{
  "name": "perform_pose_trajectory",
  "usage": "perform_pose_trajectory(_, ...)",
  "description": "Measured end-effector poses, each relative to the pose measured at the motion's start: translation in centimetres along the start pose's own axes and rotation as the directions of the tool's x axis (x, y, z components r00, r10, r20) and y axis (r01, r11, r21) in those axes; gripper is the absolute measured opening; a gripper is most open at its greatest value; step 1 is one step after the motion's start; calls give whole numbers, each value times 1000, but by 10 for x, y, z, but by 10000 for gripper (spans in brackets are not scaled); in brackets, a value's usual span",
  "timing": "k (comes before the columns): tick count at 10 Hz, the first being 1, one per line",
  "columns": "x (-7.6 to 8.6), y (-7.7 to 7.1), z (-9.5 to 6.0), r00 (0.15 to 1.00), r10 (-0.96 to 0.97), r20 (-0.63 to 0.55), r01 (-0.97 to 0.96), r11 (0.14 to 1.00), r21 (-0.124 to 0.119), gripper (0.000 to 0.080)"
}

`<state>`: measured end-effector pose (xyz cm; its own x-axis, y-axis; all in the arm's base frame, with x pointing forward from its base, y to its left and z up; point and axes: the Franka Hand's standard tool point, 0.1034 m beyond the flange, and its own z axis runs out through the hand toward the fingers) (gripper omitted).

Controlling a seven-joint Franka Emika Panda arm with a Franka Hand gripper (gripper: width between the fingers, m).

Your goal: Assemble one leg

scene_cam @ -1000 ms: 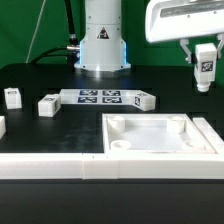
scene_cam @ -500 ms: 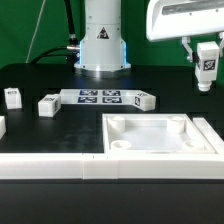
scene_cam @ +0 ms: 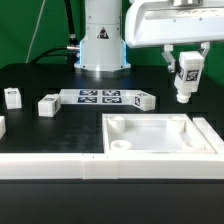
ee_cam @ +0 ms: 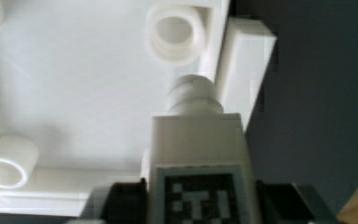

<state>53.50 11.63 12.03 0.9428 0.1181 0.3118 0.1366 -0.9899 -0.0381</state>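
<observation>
My gripper (scene_cam: pixel 187 68) is shut on a white leg (scene_cam: pixel 187 78) with a black-and-white tag, held upright in the air above the far right of the white square tray (scene_cam: pixel 165 137). In the wrist view the leg (ee_cam: pixel 197 135) sticks out from between my fingers, its peg end pointing over the tray's rim near a round corner socket (ee_cam: pixel 176 33). Another socket (ee_cam: pixel 5 170) shows at the tray's other corner. Three more legs lie on the table: one (scene_cam: pixel 143 100) beside the marker board, one (scene_cam: pixel 48 105) and one (scene_cam: pixel 12 97) at the exterior view's left.
The marker board (scene_cam: pixel 99 97) lies in front of the robot base (scene_cam: pixel 100 45). A long white wall (scene_cam: pixel 60 166) runs along the table's near edge. A white block (ee_cam: pixel 247 60) sits beside the tray in the wrist view.
My gripper has moved toward the exterior view's left and slightly down with the leg in it, from the far right edge to above the tray's right side.
</observation>
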Motion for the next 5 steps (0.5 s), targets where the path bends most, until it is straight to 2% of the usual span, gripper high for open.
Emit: perform_pose_trajectory(5,0,-2,2,1000,-4,2,4,1000,2,291)
